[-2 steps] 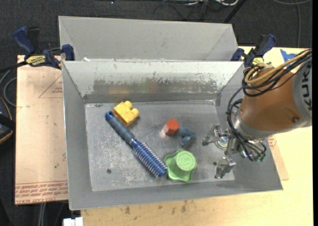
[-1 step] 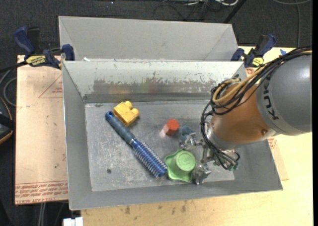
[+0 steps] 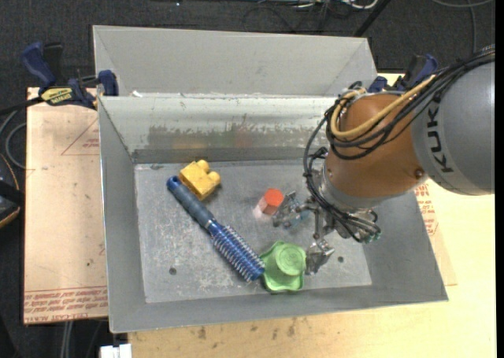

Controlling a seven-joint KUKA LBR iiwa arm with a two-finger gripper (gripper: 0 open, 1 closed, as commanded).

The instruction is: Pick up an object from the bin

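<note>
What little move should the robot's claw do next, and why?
Probably nudge a little toward the view's left, over the green round thing: the claw sits just beside its right edge, not above it. The blue brush lies against its other side, so a small move seems safest.

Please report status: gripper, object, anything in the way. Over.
Gripper at right edge of green round plastic cup. Blue plastic bristle brush lies close on its left. Small orange block apart, behind.

Light falls evenly from overhead, bright on the grey bin (image 3: 236, 65), whose back wall at 12 o'clock shows a pale sheen. The orange cover (image 3: 370, 156) at 3 o'clock carries a soft highlight. The brush (image 3: 213, 229) casts only a faint shadow.
</note>
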